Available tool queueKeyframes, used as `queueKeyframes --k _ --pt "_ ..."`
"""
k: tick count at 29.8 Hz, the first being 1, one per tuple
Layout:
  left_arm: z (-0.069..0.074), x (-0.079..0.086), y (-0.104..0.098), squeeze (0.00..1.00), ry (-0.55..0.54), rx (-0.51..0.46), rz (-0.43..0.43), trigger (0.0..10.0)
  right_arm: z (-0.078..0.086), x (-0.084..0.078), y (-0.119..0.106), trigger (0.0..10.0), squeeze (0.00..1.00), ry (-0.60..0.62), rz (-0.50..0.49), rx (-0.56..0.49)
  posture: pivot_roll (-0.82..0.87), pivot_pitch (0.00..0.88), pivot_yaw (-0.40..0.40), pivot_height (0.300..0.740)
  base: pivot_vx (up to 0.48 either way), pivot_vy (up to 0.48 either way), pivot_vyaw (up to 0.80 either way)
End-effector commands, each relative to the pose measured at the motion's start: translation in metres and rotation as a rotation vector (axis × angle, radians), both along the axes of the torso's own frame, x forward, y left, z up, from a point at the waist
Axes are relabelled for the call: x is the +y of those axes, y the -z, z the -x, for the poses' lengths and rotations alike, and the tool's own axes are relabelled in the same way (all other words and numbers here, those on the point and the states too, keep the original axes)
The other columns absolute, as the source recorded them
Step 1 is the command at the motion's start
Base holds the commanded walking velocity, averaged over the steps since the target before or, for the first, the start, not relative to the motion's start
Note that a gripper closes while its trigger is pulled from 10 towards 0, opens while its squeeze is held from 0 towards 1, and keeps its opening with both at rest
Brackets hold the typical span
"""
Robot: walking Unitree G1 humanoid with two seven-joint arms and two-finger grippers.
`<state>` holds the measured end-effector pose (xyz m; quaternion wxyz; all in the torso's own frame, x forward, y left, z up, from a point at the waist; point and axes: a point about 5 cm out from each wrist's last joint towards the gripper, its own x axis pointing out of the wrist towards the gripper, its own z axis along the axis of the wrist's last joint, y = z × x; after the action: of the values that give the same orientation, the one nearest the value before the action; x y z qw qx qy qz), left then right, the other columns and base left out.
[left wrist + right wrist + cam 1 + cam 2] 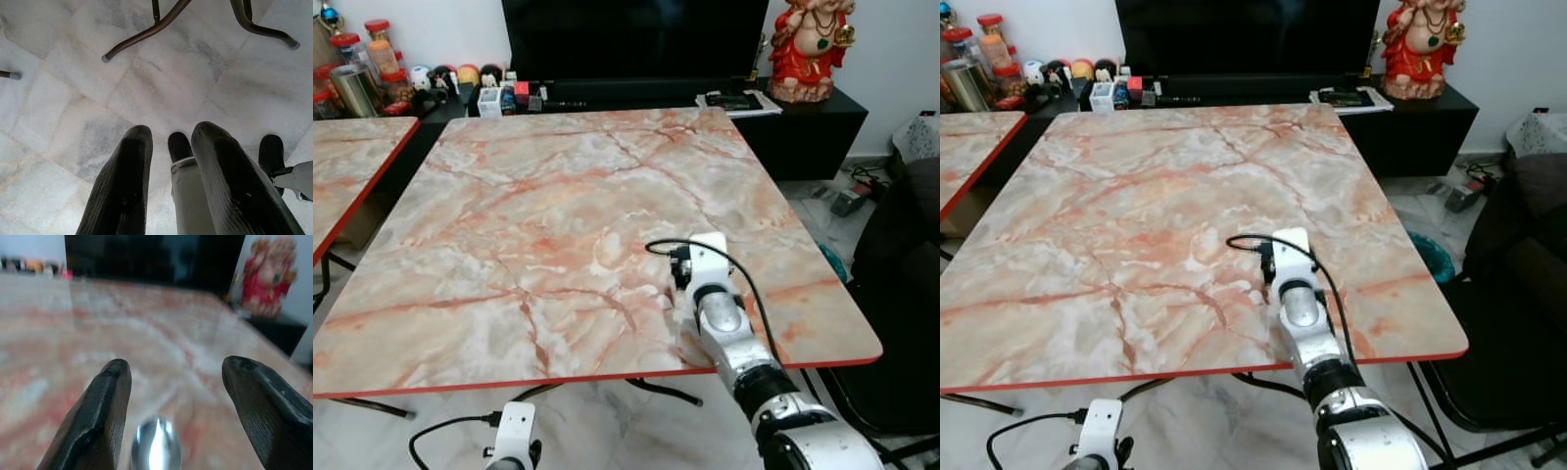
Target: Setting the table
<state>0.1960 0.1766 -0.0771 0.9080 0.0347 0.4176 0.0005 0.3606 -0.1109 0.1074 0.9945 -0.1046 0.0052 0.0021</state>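
Note:
The marble table (558, 215) with a red edge is before me. My right arm's wrist (705, 279) reaches over its near right part, and the wrist housing hides the fingers from the head views. In the right wrist view my right gripper (176, 377) is open well above the tabletop. The shiny bowl of a metal spoon (155, 446) shows blurred between the two fingers, touching neither. My left arm (514, 441) hangs below the table's front edge. Its gripper (171, 142) points at the floor, with a narrow gap between the fingers and nothing in it.
A second marble table (352, 157) stands at the left. Behind are a black TV (636, 39) on a low console, jars (357, 69) at the back left and a red statue (811, 44). A dark chair (901, 294) stands to the right. Table legs (146, 32) cross the marble floor.

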Motion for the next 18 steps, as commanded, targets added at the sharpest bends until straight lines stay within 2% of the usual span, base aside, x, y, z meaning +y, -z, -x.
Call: queueKeyframes --k 1,6,7,9,16,18 --pt "0.003 0.002 0.002 0.00 -0.006 0.016 0.001 10.0 0.004 0.004 0.000 10.0 0.00 -0.006 0.012 -0.033 -0.02 0.000 -0.003 0.740 0.000 0.000 0.00" --pt "0.003 0.003 0.002 0.00 -0.014 0.012 0.003 10.0 0.010 0.008 -0.008 10.0 0.00 -0.011 -0.003 -0.125 -0.02 0.000 -0.005 0.740 0.000 0.000 0.00" --pt "0.004 0.004 0.002 0.00 -0.021 0.012 0.003 10.0 0.015 0.016 -0.016 10.0 0.00 -0.070 -0.005 -0.207 -0.02 0.000 0.000 0.740 0.000 0.000 0.00" --pt "0.006 0.006 0.003 0.00 -0.025 0.017 0.002 10.0 0.021 0.025 -0.020 10.0 0.00 -0.126 -0.010 -0.254 -0.03 0.000 0.003 0.740 0.000 0.000 0.00" --pt "0.009 0.009 0.003 0.00 -0.055 0.022 0.002 10.0 0.026 0.031 -0.013 10.0 0.00 -0.133 -0.060 -0.214 -0.03 0.000 0.006 0.740 0.000 0.000 0.00" --pt "0.008 0.011 0.003 0.00 -0.054 0.020 -0.003 10.0 0.027 0.033 -0.016 10.0 0.00 -0.151 -0.063 -0.239 -0.02 0.000 0.007 0.740 0.000 0.362 0.00"
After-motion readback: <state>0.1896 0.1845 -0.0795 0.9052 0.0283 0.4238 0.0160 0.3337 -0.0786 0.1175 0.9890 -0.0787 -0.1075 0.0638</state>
